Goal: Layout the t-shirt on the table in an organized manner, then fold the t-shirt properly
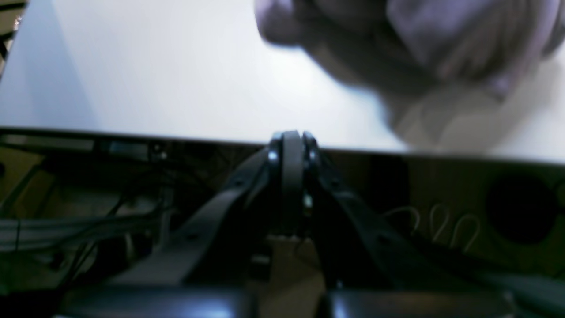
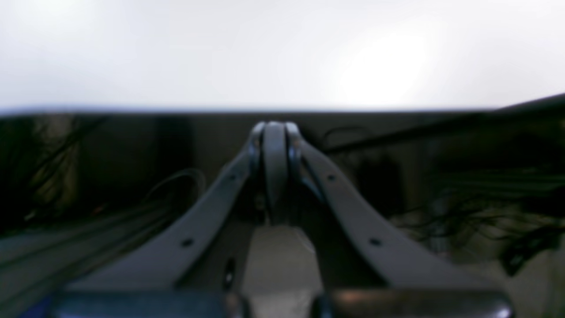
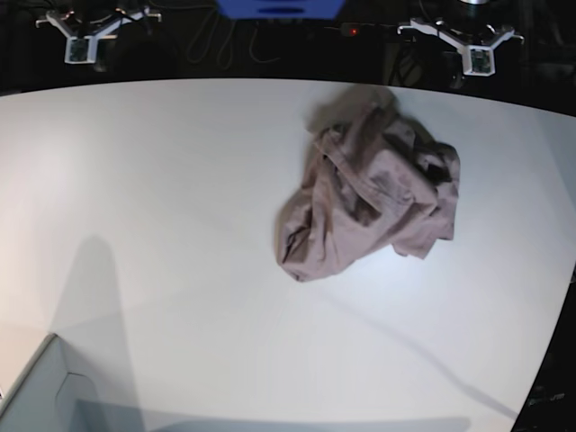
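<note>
Dusty mauve t-shirt [image 3: 369, 193], crumpled into a wrinkled heap, unfolded, no sleeve or collar clearly laid out. Lies on the white table [image 3: 162, 225], well forward of both grippers, nearer the left gripper [image 3: 475, 56] than the right gripper [image 3: 79, 43], touching neither. Appears blurred in the left wrist view, up and to the right of the shut fingertips, past the table's near edge. Matte, smooth tabletop with a curved edge, far wider than the heap.
</note>
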